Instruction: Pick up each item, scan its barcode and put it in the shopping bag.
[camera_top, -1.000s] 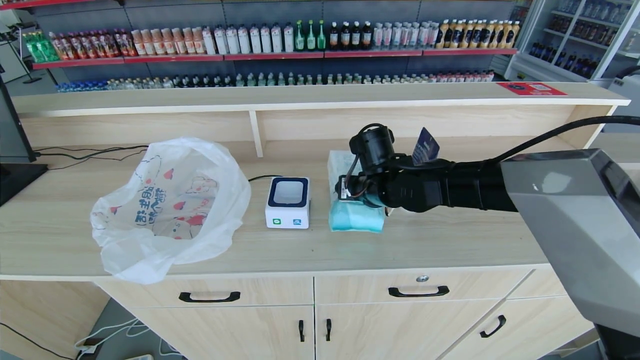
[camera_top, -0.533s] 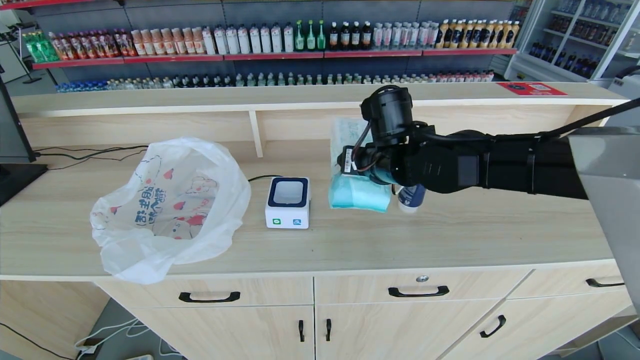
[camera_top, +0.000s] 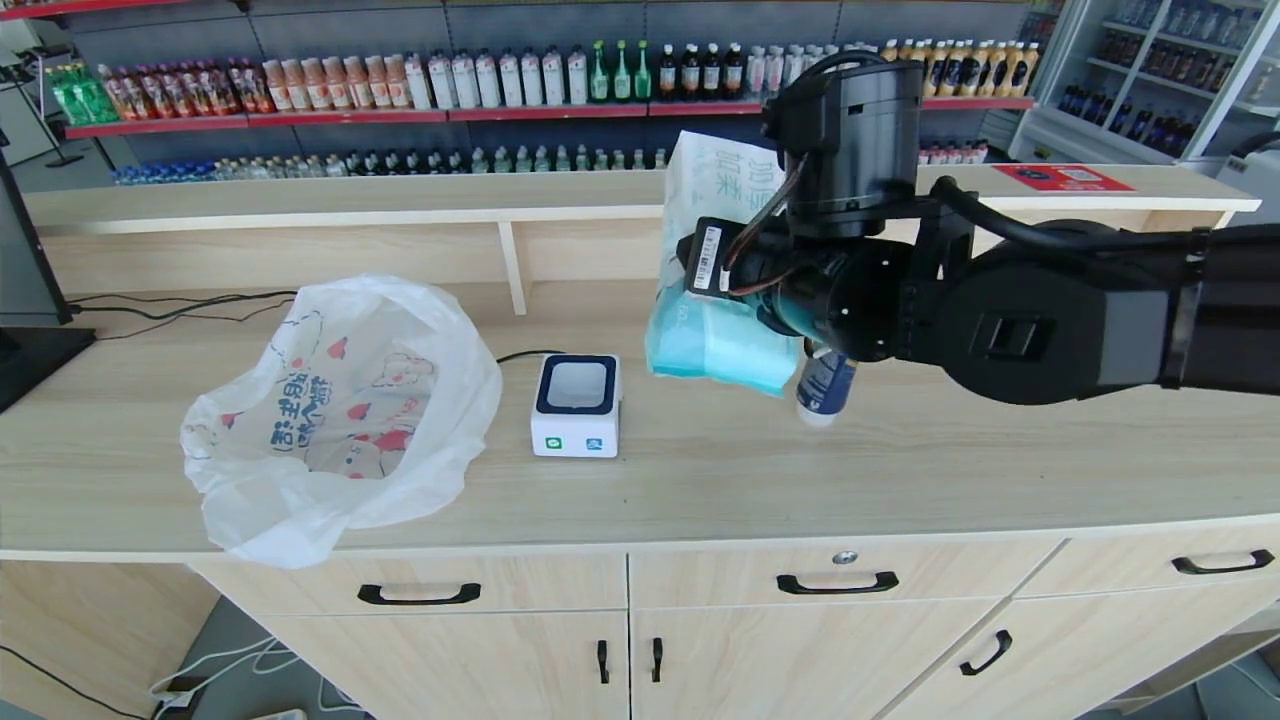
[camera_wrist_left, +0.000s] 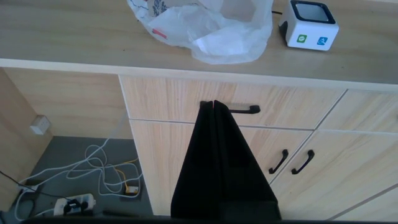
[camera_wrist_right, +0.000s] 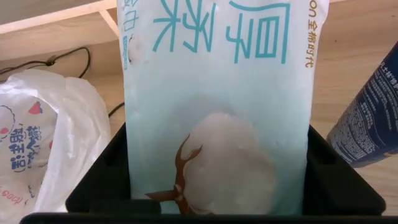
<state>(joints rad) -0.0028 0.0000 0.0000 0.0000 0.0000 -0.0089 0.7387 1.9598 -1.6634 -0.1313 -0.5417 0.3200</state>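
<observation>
I am seeing my left gripper (camera_wrist_left: 213, 106) hanging low before the drawers (camera_wrist_left: 292, 104), its fingers pressed together on nothing. On the counter (camera_top: 700, 480) the shopping bag (camera_top: 340, 410) is lying open, with the scanner (camera_top: 575, 405) just beside it. Farther back, my right gripper (camera_wrist_right: 214, 193) is pinching the tissue pack (camera_top: 715, 340) in the air above the counter, near a blue bottle (camera_top: 825, 388).

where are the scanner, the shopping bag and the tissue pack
scanner (camera_top: 575, 385), head view, dark top window
shopping bag (camera_top: 250, 510), head view, near white wall
tissue pack (camera_top: 712, 345), head view, blue lower end
</observation>
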